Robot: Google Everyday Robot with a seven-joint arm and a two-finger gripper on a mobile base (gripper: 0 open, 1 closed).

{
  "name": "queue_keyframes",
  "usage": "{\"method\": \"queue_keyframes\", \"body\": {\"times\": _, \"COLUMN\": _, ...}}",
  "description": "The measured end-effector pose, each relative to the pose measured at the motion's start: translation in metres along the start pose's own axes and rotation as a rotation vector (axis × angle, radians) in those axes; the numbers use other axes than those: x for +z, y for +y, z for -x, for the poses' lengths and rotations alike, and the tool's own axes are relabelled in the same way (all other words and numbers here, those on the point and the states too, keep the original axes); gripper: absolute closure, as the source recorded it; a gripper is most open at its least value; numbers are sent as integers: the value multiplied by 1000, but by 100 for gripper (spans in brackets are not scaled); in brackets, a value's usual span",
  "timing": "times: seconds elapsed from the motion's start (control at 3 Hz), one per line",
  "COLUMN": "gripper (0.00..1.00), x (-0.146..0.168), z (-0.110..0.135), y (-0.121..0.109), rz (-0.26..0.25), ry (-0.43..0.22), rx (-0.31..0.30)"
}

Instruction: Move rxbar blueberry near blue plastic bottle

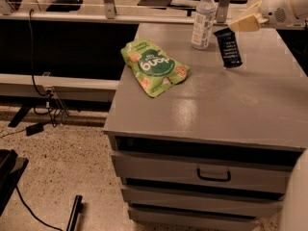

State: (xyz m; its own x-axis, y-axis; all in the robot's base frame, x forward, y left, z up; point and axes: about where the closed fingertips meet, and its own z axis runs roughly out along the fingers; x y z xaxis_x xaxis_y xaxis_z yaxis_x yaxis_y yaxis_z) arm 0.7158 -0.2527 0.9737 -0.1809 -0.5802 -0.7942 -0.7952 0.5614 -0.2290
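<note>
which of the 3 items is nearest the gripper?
The rxbar blueberry: dark navy bar held by the gripper, far right; blue plastic bottle, green pouch farther left.

My arm [288, 3] comes in from the right over the far right corner of the table [231, 109], wrist tipped slightly down. My gripper [238, 24] hangs near the far edge, its tan fingers [248, 22] pinched on the top end of the rxbar blueberry [229, 49].

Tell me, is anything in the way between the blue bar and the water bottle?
No, nothing visible. The claw holds the rxbar blueberry by its top, close beside the blue plastic bottle, with only tabletop between them. The green pouch lies on the bottle's other side.
</note>
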Motion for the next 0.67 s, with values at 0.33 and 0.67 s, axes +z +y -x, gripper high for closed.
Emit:
{"method": "queue_keyframes", "body": {"times": 0.33, "gripper": 100, "x": 13, "z": 7, "y": -10, "rz": 1, "ry": -22, "rx": -5}}
{"method": "queue_keyframes", "body": {"times": 0.67, "gripper": 100, "x": 17, "z": 11, "y": -21, "rz": -19, "ry": -40, "rx": -3}}
